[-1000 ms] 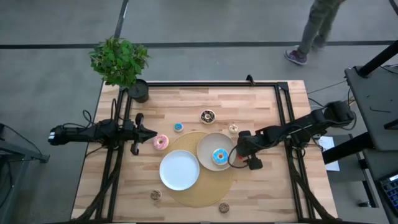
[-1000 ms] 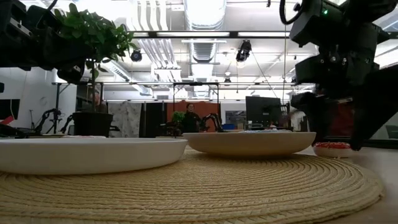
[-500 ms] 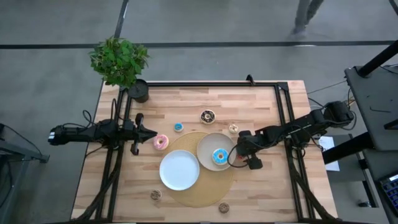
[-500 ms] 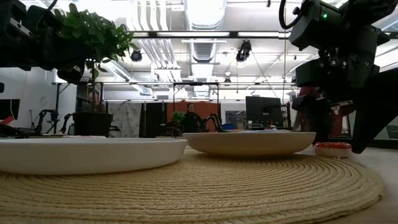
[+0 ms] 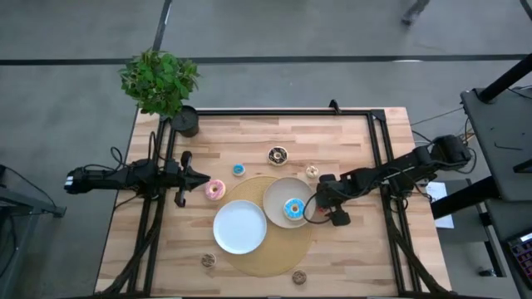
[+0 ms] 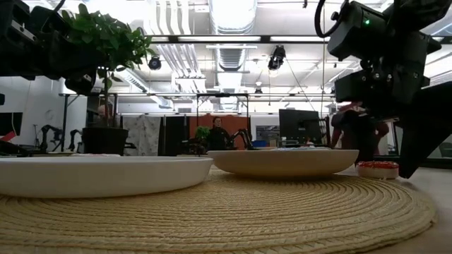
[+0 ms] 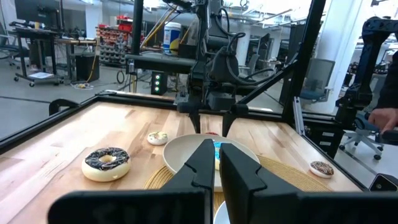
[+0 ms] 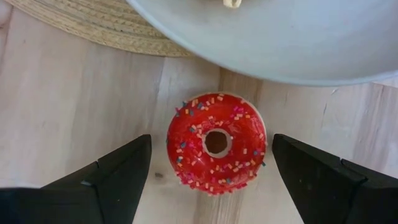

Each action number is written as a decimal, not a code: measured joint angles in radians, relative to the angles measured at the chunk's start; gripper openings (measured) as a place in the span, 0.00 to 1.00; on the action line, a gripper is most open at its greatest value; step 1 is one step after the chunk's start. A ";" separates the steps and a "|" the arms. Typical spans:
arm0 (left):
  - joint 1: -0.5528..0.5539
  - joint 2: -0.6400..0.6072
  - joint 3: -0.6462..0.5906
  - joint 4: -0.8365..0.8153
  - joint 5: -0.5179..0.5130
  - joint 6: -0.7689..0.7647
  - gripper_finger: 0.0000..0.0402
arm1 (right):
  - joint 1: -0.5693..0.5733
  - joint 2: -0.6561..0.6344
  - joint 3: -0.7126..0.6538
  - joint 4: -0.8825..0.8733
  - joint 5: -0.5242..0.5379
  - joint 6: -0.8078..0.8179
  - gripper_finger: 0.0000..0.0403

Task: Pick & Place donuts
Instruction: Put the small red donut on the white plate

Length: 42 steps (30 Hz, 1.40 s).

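A red sprinkled donut (image 8: 216,143) lies flat on the wood beside the beige plate's rim (image 8: 298,56). My right gripper (image 8: 211,138) is open and points steeply down over it, one finger on each side, touching nothing. The low view shows the same donut (image 6: 376,168) between the fingers of my right gripper (image 6: 390,152). In the high view my right gripper (image 5: 318,203) hides it. A blue-sprinkled donut (image 5: 293,208) rests in the beige plate (image 5: 270,193). My left gripper (image 5: 204,178) is shut and level at the table's left, just short of a pink donut (image 5: 215,189).
A white plate (image 5: 240,227) and the beige plate sit on a round woven mat (image 5: 274,256). Loose on the wood: a mini blue donut (image 5: 238,169), a chocolate donut (image 5: 278,154), a cream one (image 5: 312,172) and brown minis (image 5: 208,260) (image 5: 298,276). A potted plant (image 5: 160,83) stands far left.
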 joint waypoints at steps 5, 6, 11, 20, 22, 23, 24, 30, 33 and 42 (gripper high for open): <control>0.000 0.000 0.000 0.000 0.000 0.000 0.00 | -0.010 0.005 0.003 0.007 0.001 0.000 0.81; 0.000 0.000 0.000 0.000 0.000 0.000 0.00 | -0.011 0.005 0.003 0.007 0.001 0.000 0.81; 0.000 0.000 0.000 0.000 0.000 0.000 0.00 | -0.013 0.005 0.003 0.008 0.003 0.010 0.81; 0.000 0.000 0.000 0.000 0.000 0.000 0.00 | -0.013 0.005 0.002 0.007 0.002 0.015 0.76; 0.000 0.000 0.000 0.000 0.000 0.000 0.00 | -0.013 0.005 0.002 0.007 0.001 0.015 0.74; 0.000 0.000 0.000 0.000 0.000 0.000 0.00 | -0.013 0.005 0.002 0.007 0.000 0.015 0.72; 0.000 0.000 0.000 0.000 0.000 0.000 0.00 | -0.013 0.005 0.002 0.007 0.000 0.012 0.71; 0.000 0.000 0.000 0.000 0.000 0.000 0.00 | -0.013 0.005 0.002 0.006 -0.001 0.007 0.64; 0.000 0.000 0.000 0.000 0.000 0.000 0.00 | -0.013 0.005 0.002 0.006 -0.001 0.007 0.62; 0.000 0.000 0.000 0.000 0.000 0.000 0.00 | -0.013 0.005 0.002 0.006 -0.001 -0.002 0.58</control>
